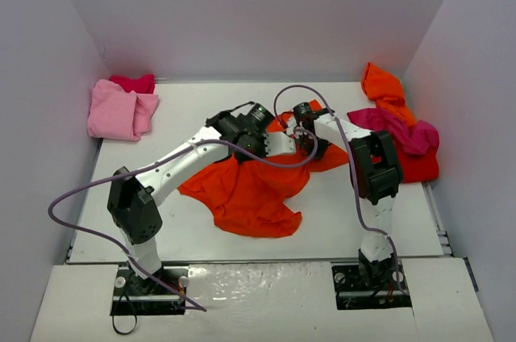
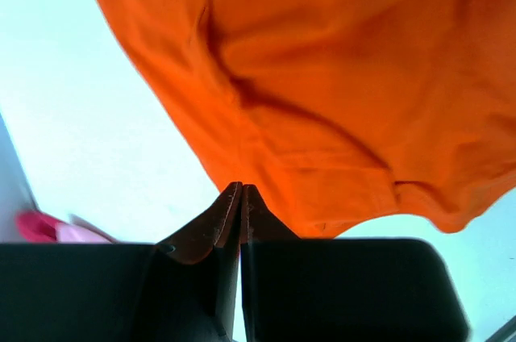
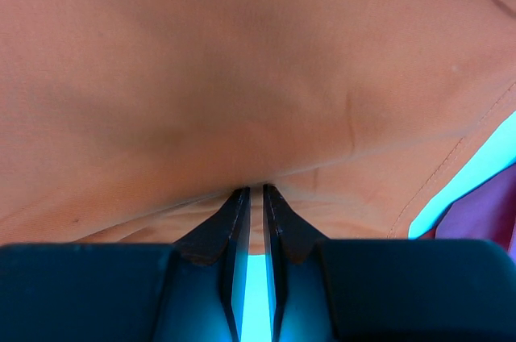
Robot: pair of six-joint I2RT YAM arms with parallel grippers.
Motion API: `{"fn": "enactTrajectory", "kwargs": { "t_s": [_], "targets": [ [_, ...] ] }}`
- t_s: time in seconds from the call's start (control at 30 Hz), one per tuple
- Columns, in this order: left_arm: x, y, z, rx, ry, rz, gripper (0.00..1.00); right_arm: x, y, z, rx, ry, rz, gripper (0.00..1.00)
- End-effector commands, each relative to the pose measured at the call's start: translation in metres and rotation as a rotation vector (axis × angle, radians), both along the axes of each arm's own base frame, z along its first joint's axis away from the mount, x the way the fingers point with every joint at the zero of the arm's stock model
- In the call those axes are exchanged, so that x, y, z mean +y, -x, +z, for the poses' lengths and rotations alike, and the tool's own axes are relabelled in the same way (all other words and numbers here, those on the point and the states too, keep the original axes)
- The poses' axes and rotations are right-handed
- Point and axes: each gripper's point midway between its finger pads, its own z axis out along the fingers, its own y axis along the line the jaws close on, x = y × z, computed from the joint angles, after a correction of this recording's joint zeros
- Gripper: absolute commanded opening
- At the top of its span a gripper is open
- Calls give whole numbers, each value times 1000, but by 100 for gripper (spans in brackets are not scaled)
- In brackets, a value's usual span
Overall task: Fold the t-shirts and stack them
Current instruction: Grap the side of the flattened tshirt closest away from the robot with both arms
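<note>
Plain white tabletop, pale walls. An orange shirt sprawls mid-table, left gripper pressed together at its edge, right gripper closing on it. There's a pink shirt back-left.

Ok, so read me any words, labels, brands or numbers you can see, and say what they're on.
None: no text is readable in any view. The orange t-shirt, pink t-shirt, magenta t-shirt, table, left arm and right arm show no print, tag or number.
</note>
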Motion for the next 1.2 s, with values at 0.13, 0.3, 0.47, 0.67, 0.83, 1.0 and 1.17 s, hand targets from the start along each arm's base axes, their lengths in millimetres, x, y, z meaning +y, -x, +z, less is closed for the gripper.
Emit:
{"fn": "enactTrajectory", "kwargs": {
  "t_s": [0.13,0.3,0.47,0.67,0.83,1.0,1.17],
  "targets": [
    [53,0,-41,216,14,135,0,1,-12,25,-50,-47,-7,3],
    [61,19,-71,347,-1,122,0,14,-32,46,-82,-88,19,0],
    [62,32,-89,453,-9,117,0,23,-45,57,-108,-128,28,0],
    [76,69,-113,738,-89,83,0,31,-45,38,-58,-177,24,0],
    [85,71,-122,767,-99,94,0,29,-31,12,18,-169,30,0],
    [105,66,-126,878,-89,155,0,22,-10,-12,105,-134,34,0],
    [144,28,-140,884,-47,336,0,2,15,-32,193,-51,35,0]
  ]
}}
